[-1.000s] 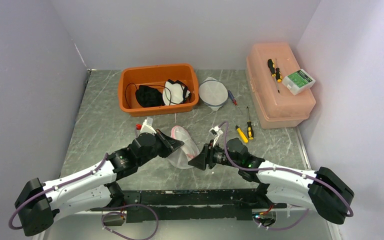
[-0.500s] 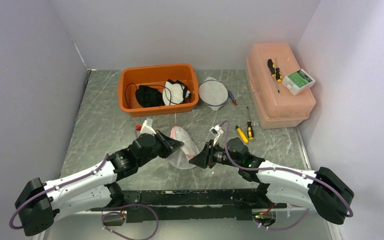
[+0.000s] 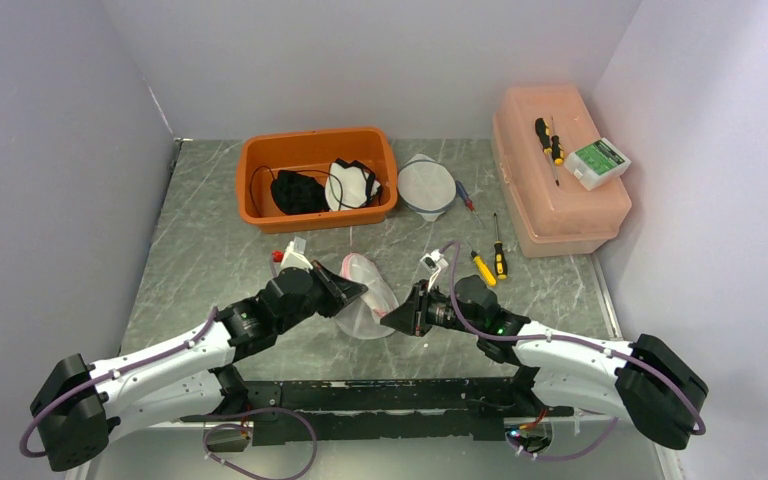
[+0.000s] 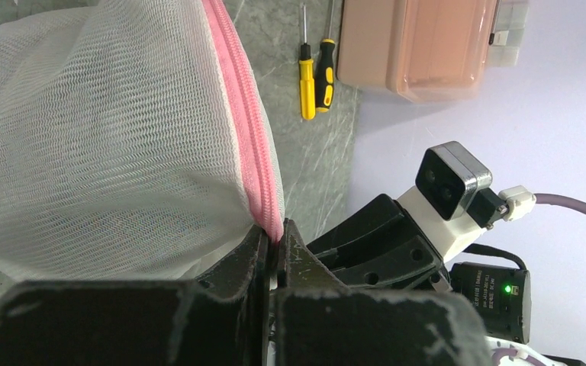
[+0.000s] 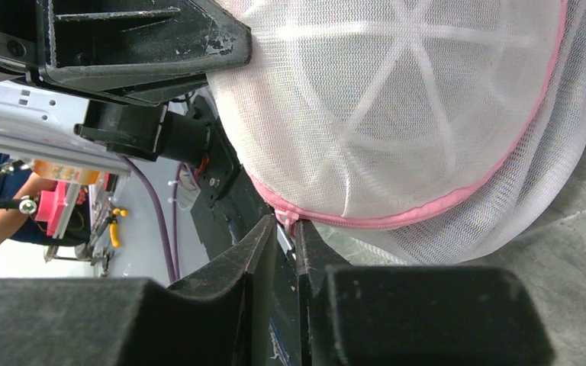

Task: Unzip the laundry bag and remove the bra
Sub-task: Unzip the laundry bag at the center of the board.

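The left end effector (image 3: pixel 356 289) is pressed together on the bag (image 3: pixel 370 302), pinching the pink zip (image 4: pixel 249 114) at the mesh edge; in the left wrist view the zip runs straight down into the closed fingers (image 4: pixel 255 255). The right end effector (image 3: pixel 396 318) meets the bag from the other side. Its jaws stand almost together, and a small pink piece of the zip (image 5: pixel 442 202) sits in the narrow slot between them.

The bag lies between the two end effectors, at the middle of the tabletop (image 3: pixel 190 250), just beyond the arm bases. It is white mesh, rounded, with white ribs showing through in the right wrist view. The zip curves along its lower side there and looks done up along the stretch that shows. What is inside cannot be made out through the mesh, so the bra cannot be placed.

Farther right, two screwdrivers (image 3: pixel 491 263) lie side by side on the tabletop, near the right wrist. Beyond the bag an orange bin (image 3: pixel 318 217) holds black (image 3: pixel 298 191) and white (image 3: pixel 351 184) garments. A round white mesh pouch (image 3: pixel 427 185) sits just beside the bin's right end. Against the right wall stands a pink box (image 3: pixel 560 205), carrying two more screwdrivers and a small green-and-white carton (image 3: pixel 597 162) on its lid.
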Robot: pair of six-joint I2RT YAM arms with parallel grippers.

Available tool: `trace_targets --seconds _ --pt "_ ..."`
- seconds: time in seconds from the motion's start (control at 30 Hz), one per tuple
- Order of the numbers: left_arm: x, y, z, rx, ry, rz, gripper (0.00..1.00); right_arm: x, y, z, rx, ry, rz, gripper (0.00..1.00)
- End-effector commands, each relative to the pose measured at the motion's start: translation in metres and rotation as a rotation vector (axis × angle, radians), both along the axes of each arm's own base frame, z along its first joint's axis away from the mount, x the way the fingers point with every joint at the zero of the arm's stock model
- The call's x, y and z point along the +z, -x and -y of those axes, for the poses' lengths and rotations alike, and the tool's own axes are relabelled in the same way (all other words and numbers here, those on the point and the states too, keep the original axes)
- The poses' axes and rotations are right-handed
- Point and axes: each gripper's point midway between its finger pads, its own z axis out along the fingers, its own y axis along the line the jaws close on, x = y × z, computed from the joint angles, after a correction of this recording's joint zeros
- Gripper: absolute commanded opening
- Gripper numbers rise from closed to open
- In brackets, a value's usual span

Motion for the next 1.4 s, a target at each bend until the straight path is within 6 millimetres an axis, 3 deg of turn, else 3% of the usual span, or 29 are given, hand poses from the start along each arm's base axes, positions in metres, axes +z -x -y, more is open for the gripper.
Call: trace_targets --seconds 0.0,0.43,0.53,1.0,1.13,1.23,1.37 --pt "0.004 0.000 0.002 -0.005 0.026 0.006 0.03 0.022 -0.008 -0.003 -0.017 -0.068 0.071 0.18" --pt "0.003 0.001 -0.001 -0.001 0.027 0.005 0.03 0.014 -0.005 0.002 -0.009 -0.035 0.078 0.00" --pt "0.003 0.002 -0.001 -0.002 0.027 0.005 0.03 0.012 -0.005 0.003 -0.009 -0.020 0.076 0.00" --pt "-0.005 0.009 0.001 -0.039 0.014 -0.013 0.03 -0.044 -0.017 0.033 -0.144 0.215 0.016 0.00" --pt "-0.007 0.011 0.007 -0.080 0.000 -0.009 0.03 -0.056 -0.031 0.046 -0.241 0.291 0.009 0.00" --pt "-0.007 0.012 0.012 -0.120 -0.029 0.008 0.03 -0.047 -0.037 0.053 -0.268 0.307 0.075 0.00" --pt "0.002 0.009 0.019 -0.182 -0.083 0.068 0.03 -0.016 -0.041 0.062 -0.265 0.316 0.209 0.00"
